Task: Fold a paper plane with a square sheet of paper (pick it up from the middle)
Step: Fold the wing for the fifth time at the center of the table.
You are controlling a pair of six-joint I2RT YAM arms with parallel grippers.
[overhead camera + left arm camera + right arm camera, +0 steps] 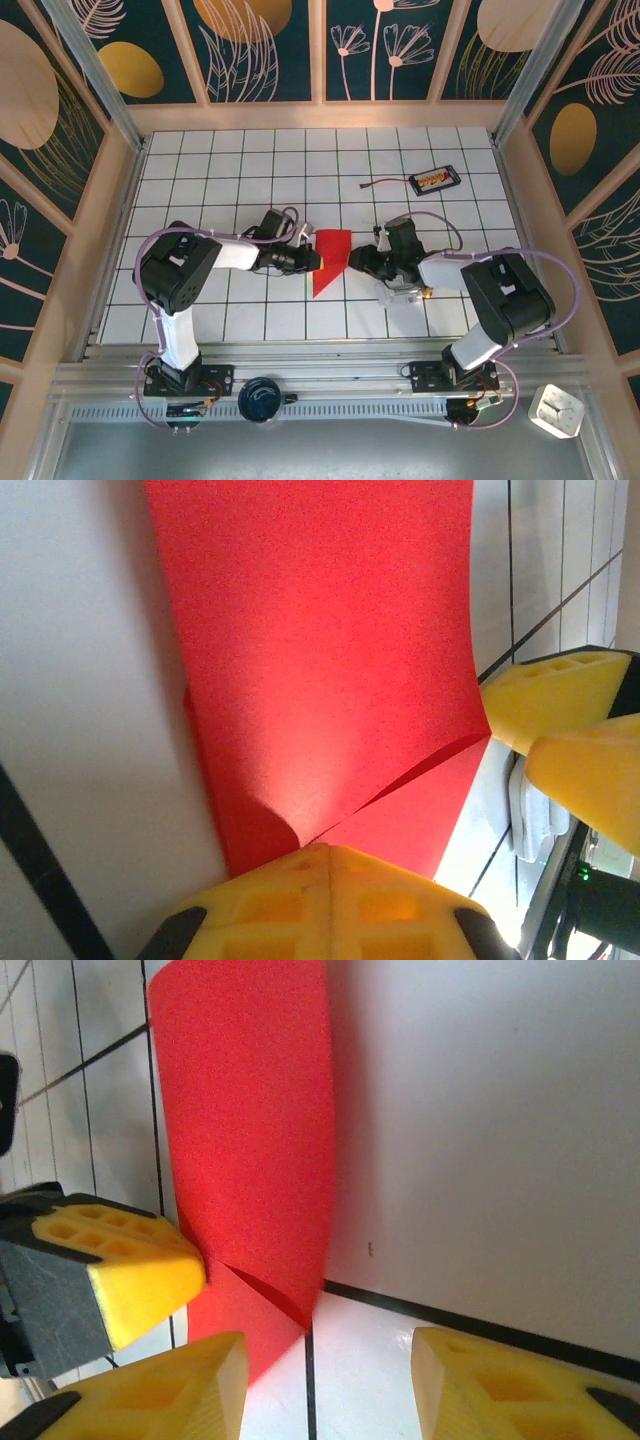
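A thin, bright red square sheet of paper, partly folded with a diagonal flap, sits mid-way across the white grid-tiled table. The left gripper is clamped on one edge. The right gripper stands just beside the other edge, jaws apart, grasping nothing.

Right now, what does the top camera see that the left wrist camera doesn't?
Top view: the small black tray with a cable, far behind the red paper, and the patterned walls. Left wrist view: a close look at the crease where the shut left gripper pinches the red paper. Both: the red paper, with the open right gripper at its edge.
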